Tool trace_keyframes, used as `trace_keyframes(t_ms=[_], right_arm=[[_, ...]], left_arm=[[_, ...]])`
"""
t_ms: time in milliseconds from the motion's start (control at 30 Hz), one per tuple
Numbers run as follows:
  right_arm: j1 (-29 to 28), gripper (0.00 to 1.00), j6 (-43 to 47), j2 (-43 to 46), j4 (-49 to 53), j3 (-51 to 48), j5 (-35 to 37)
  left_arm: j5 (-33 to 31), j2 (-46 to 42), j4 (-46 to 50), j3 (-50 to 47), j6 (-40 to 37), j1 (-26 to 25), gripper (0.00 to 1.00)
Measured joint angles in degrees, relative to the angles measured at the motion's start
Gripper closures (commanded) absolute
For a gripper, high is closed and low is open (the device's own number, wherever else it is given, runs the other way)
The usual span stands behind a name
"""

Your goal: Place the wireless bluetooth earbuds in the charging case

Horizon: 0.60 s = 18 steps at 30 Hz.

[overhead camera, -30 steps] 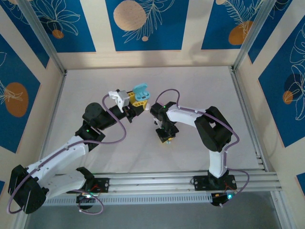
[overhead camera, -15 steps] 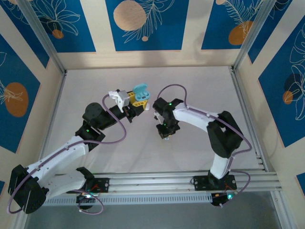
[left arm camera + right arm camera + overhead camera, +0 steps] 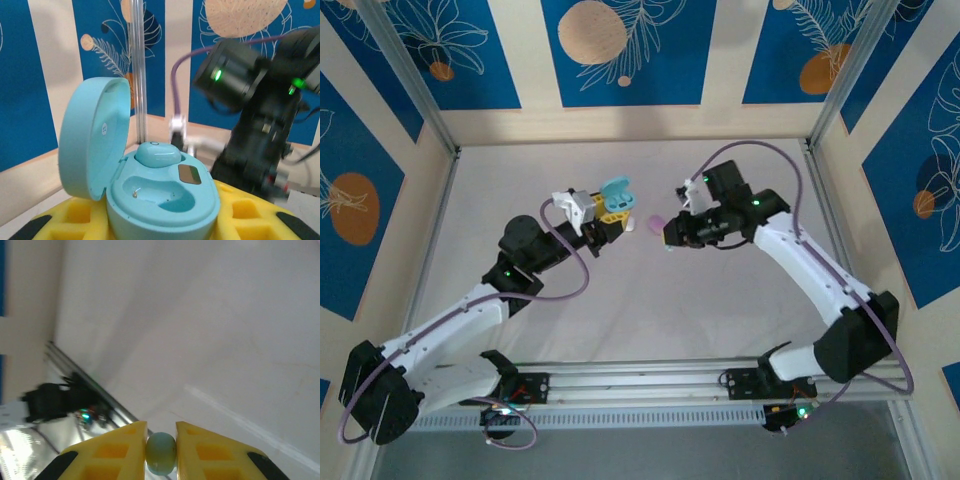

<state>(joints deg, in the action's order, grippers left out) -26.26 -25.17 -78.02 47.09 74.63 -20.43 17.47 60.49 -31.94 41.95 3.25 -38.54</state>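
The light blue charging case (image 3: 162, 197) stands open, lid (image 3: 92, 137) tipped back to the left. My left gripper (image 3: 162, 222) is shut on its base between yellow fingers (image 3: 75, 217). One light blue earbud (image 3: 157, 152) sits in the far slot, and the near slot (image 3: 155, 192) is empty. In the top view the case (image 3: 617, 193) is held above the table's middle. My right gripper (image 3: 161, 440) is shut on a second light blue earbud (image 3: 161, 454), pinched between its yellow fingertips. That gripper (image 3: 670, 238) hovers just right of the case, fingers pointing towards it.
A pink oval thing and a small white one (image 3: 629, 225) lie on the white table (image 3: 740, 300) between the two grippers. Metal frame posts (image 3: 415, 95) stand at the back corners and rails (image 3: 650, 380) run along the near edge. The right arm's dark wrist (image 3: 260, 125) looms close behind the case.
The right arm has lifted off the table and swung back and to the right, now pointing at the case with the earbud pinched. The left arm has barely shifted.
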Motion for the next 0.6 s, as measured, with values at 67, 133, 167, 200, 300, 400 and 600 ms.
trace_keyframes(t_ms=[67,133,167,200,300,400,600], right_arm=[[1.4,0.79,-1.9,2.0,-1.4,1.7,-3.5],[1.8,0.79,-3.4,3.3,-2.8,3.1,-6.1],[1.7,0.79,-4.2,3.8,-3.7,3.8,-7.6],[1.7,0.79,-5.0,4.1,-4.3,4.3,-8.7],[1.6,0.79,-7.6,4.4,-6.9,6.0,-11.9],[0.8,0.79,-9.7,4.4,-9.3,6.7,-13.5],[-2.3,0.79,-12.0,2.7,-12.3,9.0,-14.4]], left_arm=[[0.0,0.6,0.0,-0.2,-0.4,0.0,0.65],[0.1,1.3,-0.1,-0.4,-0.7,0.0,0.65],[0.3,1.6,-0.2,-0.5,-0.8,0.0,0.65],[0.6,2.0,-0.4,-0.6,-0.9,0.0,0.65],[1.8,3.2,-1.5,-1.2,-0.9,0.0,0.65],[3.2,4.4,-2.8,-1.9,-1.2,0.0,0.65],[4.4,5.6,-4.3,-2.5,-2.5,-0.5,0.65]])
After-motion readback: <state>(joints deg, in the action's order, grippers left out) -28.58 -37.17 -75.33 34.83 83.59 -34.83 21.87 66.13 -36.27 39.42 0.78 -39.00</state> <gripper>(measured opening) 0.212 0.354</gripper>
